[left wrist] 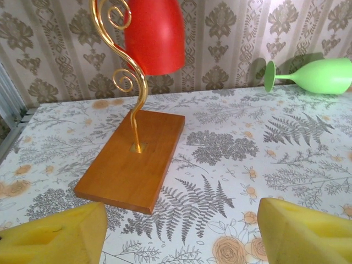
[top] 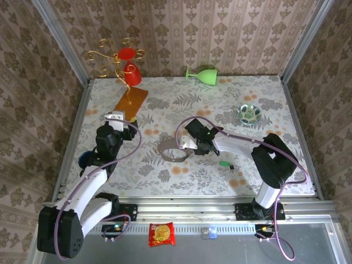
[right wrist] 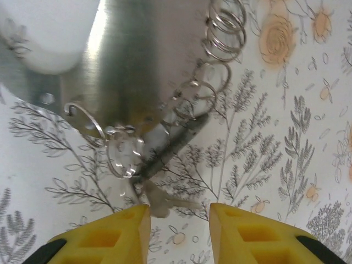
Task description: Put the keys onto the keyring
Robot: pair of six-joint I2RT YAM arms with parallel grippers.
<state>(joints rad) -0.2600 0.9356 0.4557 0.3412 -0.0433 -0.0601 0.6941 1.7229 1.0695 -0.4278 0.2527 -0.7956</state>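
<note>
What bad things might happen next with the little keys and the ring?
1. The right gripper has its fingers apart just by the silver key, which lies among the small loops of the keyring. I cannot tell whether it is threaded on, so it may slip free.
2. The green key lies flat on the table, apart from the keyring. It is tiny, so a pinch may miss it or flick it away.
</note>
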